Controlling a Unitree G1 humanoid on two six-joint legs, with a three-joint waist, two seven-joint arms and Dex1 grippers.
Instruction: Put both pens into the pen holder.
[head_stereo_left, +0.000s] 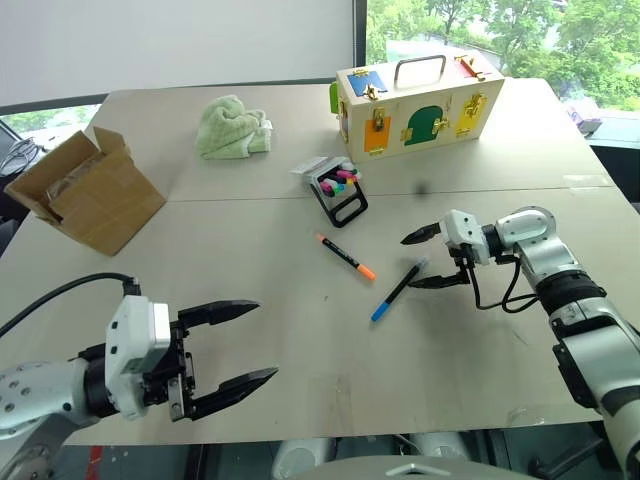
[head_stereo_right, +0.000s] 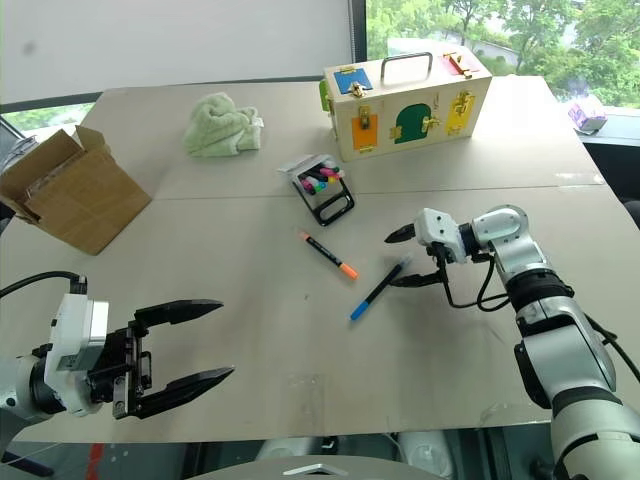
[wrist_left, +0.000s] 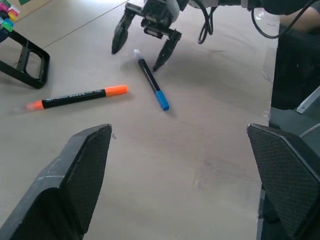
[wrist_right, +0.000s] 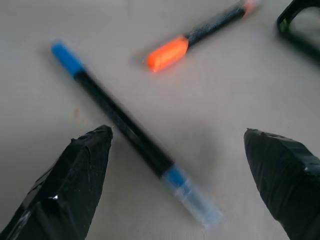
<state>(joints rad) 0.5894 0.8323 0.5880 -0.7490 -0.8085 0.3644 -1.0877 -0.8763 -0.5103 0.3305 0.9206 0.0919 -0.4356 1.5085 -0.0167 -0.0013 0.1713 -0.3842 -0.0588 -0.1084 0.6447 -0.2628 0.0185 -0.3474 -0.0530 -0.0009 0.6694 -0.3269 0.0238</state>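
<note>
The blue-tipped pen (head_stereo_left: 398, 291) lies slanted on the worktop (head_stereo_left: 300, 340), grey cap toward the right gripper (head_stereo_left: 428, 258); the orange-ended pen (head_stereo_left: 346, 255) slants oppositely. Both grippers' jaws gape empty, left gripper (head_stereo_left: 240, 345) included.

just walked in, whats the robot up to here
The robot is tidying two pens into the pen holder, and neither is picked up yet. The right gripper hangs open over the capped end of the blue-tipped pen, not gripping it. The orange-ended pen lies beside it on the table. The left gripper is open over the near table edge, holding nothing.
</note>
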